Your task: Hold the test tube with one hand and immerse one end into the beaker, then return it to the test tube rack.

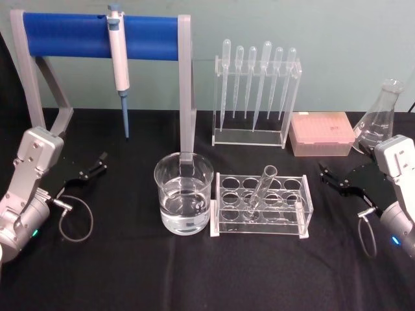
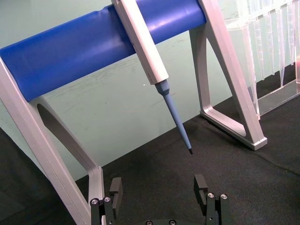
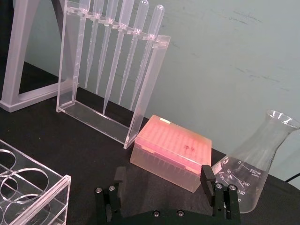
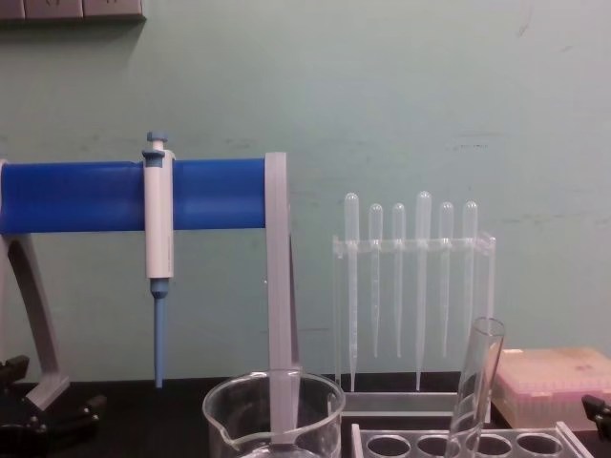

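1. Opening on step one, the pick-up: nothing grasped yet, nothing dipped.
2. Spotting the test tube standing in the test tube rack, rim up, tilted with its top toward the robot's right, somewhere near the rack's middle.
3. Picking out the beaker just beside the rack on its left, partly filled with clear liquid.
4. Finding the left gripper low at the table's left, well apart from the beaker, fingers spread and clasping nothing, pointed toward the foot of the blue stand.
5. Finding the right gripper low on the right, near the rack's right end but not touching it, fingers likewise spread and empty, with the pink box and the flask beyond it.
6. Judging the right gripper the handier choice, being nearer the tube. Calls for swinging in toward the bare glass above the rack, matching the tube's lean, pinching gently, then drawing it out along that lean before carrying it left over the beaker's rim.
7. Hard to say which hole holds the tube: clear acrylic and glass blurring together, round bottom lost behind the rack's plates.
8. From the chest: beaker and rack cut off at the lower edge, liquid level out of frame.
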Robot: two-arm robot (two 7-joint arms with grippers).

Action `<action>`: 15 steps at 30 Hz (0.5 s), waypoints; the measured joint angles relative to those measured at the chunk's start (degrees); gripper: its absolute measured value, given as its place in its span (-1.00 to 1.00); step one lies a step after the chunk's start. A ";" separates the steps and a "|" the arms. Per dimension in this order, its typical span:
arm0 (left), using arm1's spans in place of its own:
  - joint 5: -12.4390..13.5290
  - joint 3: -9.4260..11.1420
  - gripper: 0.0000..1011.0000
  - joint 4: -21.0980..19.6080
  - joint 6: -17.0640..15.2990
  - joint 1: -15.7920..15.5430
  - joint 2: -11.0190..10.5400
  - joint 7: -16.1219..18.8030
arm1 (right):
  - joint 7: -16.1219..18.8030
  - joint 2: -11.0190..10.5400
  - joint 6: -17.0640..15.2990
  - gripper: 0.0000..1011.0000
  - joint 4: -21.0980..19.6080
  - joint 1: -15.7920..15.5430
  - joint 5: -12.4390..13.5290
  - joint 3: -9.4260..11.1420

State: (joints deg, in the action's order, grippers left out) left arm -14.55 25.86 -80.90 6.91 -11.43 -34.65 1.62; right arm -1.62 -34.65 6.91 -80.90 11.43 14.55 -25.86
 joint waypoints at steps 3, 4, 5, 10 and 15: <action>0.00 0.00 0.98 0.00 0.00 0.00 0.00 0.00 | 0.00 0.00 0.00 0.98 0.00 0.00 0.00 0.00; 0.00 0.00 0.98 0.00 0.00 0.00 0.00 0.00 | 0.00 0.00 0.00 0.98 0.00 0.00 0.00 0.00; 0.00 0.00 0.98 0.00 0.00 0.00 0.00 0.00 | 0.00 0.00 0.00 0.98 0.00 0.00 0.00 0.00; 0.00 0.00 0.98 0.00 0.00 0.00 0.00 0.00 | 0.00 0.00 0.00 0.98 0.00 0.00 0.00 0.00; 0.00 0.00 0.98 0.00 0.00 0.00 0.00 0.00 | 0.00 0.00 0.00 0.98 0.00 0.00 0.00 0.00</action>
State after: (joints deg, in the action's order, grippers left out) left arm -14.55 25.86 -80.90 6.91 -11.43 -34.65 1.62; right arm -1.62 -34.65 6.91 -80.90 11.43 14.55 -25.86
